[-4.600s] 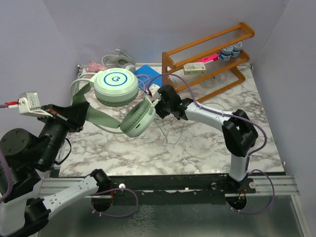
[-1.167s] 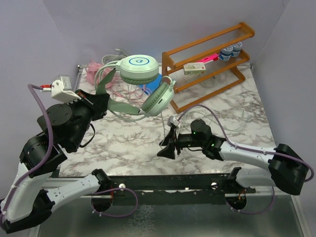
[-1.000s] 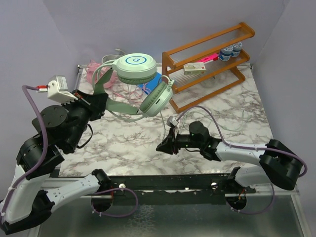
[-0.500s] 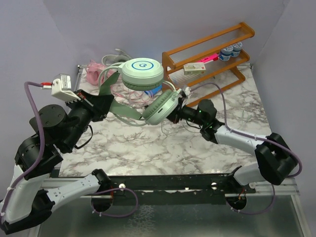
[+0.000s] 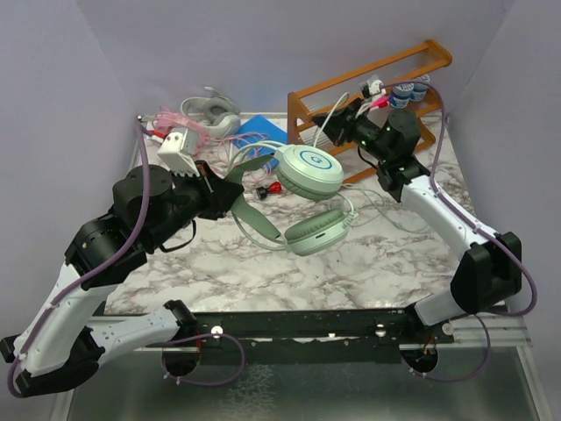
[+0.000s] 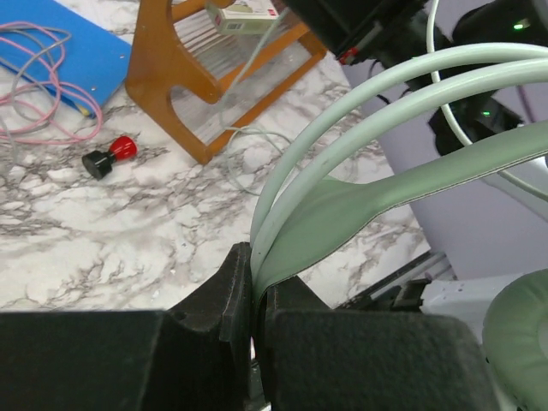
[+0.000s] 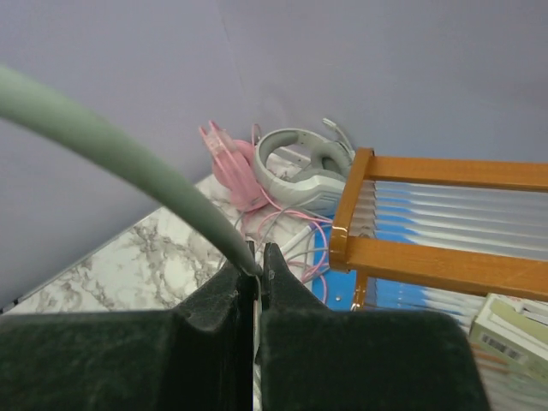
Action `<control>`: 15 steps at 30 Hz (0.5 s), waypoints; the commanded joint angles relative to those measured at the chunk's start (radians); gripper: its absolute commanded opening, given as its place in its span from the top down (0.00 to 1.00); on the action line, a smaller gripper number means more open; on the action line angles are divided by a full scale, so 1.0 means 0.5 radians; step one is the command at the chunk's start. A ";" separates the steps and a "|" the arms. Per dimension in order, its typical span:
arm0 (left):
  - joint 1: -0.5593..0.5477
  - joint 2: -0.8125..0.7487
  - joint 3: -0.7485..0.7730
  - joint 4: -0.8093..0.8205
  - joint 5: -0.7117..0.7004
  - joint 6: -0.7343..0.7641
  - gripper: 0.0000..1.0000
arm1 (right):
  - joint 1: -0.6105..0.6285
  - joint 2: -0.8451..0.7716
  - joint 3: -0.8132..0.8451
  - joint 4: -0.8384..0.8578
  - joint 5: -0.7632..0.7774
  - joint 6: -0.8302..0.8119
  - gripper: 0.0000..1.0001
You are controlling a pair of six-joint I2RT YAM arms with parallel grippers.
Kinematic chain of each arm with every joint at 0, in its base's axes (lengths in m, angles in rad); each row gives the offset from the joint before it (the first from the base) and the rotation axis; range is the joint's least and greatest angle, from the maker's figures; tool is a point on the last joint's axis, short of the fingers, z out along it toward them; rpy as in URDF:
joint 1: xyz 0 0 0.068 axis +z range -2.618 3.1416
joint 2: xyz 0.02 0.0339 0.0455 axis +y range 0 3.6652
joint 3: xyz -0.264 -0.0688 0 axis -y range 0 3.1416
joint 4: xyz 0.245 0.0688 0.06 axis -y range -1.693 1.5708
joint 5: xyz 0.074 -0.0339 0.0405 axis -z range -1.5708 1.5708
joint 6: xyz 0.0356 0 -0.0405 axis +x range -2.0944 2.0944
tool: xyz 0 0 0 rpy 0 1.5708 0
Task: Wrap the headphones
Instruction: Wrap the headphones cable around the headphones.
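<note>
The mint green headphones [image 5: 308, 170] hang over the middle of the table, with one cup above the other [image 5: 317, 233]. My left gripper [image 5: 224, 198] is shut on their headband [image 6: 360, 201], and the jaws [image 6: 254, 291] pinch the band's edge. My right gripper [image 5: 326, 117] is raised by the rack, shut on the thin mint green cable [image 7: 128, 150] at its fingertips [image 7: 259, 270]. The pink headphones [image 7: 229, 167] and the silver-grey headphones [image 7: 304, 167] lie at the back left, with their cables tangled.
A wooden two-shelf rack [image 5: 377, 96] stands at the back right, holding small boxes and tins. A blue flat board [image 6: 77, 51] lies by the pink cable. A small red-and-black object [image 5: 267, 187] sits on the marble top under the headband. Purple walls close in on three sides.
My right gripper has closed on the mint green cable and swung from low over the table up to the rack. My left arm has carried the mint green headphones right and lower.
</note>
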 commanded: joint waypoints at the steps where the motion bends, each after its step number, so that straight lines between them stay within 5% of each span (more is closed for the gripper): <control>1: -0.008 -0.032 -0.027 0.070 -0.094 0.035 1.00 | -0.004 -0.186 0.030 -0.254 0.273 -0.158 0.99; 9: -0.008 -0.068 -0.170 0.032 -0.622 0.022 1.00 | -0.005 -0.677 -0.096 -0.291 0.884 -0.308 0.99; 15: -0.008 0.011 -0.195 -0.050 -0.715 0.030 1.00 | -0.005 -0.892 -0.069 -0.253 0.861 -0.442 0.99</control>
